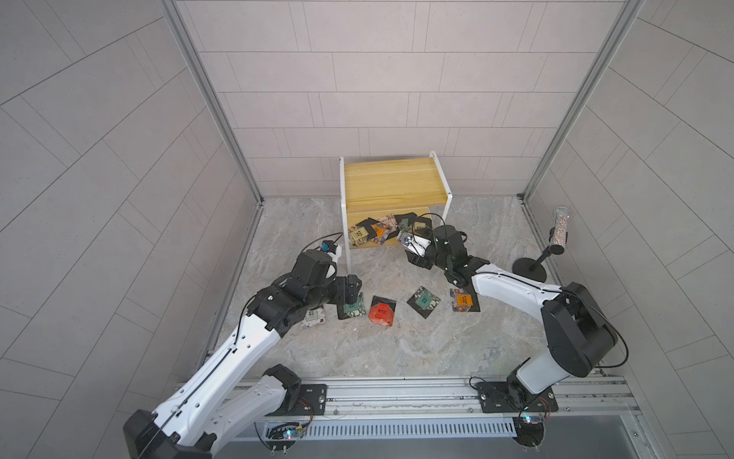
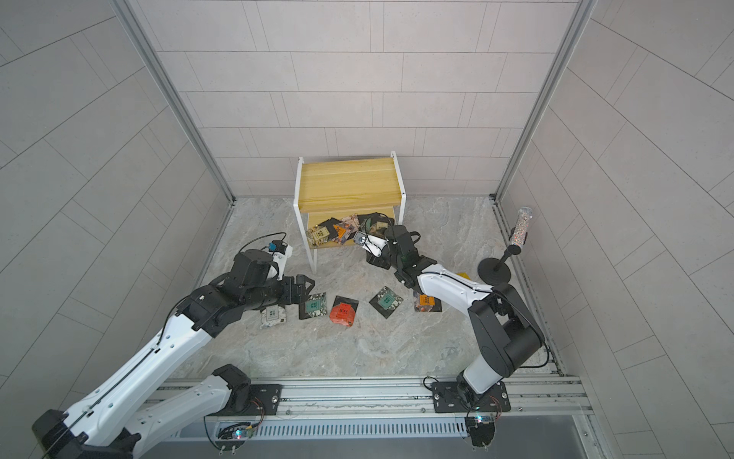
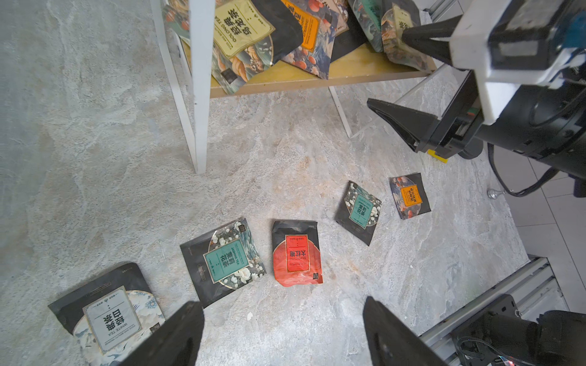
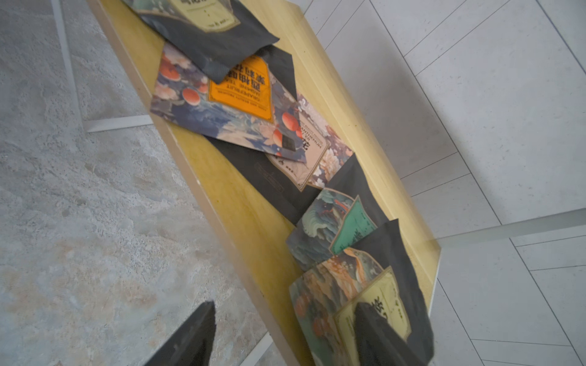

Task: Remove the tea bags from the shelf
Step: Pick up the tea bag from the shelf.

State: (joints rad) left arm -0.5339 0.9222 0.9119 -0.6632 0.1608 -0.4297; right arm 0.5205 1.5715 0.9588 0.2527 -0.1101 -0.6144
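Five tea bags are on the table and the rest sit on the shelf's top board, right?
No. Five tea bags are on the table, but the rest sit on the shelf's lower board, not the top one; both top views show it.

shelf (image 1: 393, 179): boards of yellowish wood, grain visible, smooth, low satin sheen. frame is thin metal, painted white, matt.
tea bags (image 4: 241, 92) on the lower board: flat printed sachets with matt black borders, lightly creased. paper or film, cannot tell.
red tea bag (image 3: 296, 256) on the table: wrinkled, faint gloss.
table (image 1: 397, 349): grey stone-look top, veined, rough-looking, matt.
left gripper (image 3: 280, 302) fingers (image 3: 177, 336): matt black plastic.
arm shells (image 1: 246, 345): smooth white plastic, mild gloss.
rail (image 1: 397, 391), near edge: bare ribbed metal.
cylinder (image 1: 561, 230), far right: clear, filled with small multicoloured grains.
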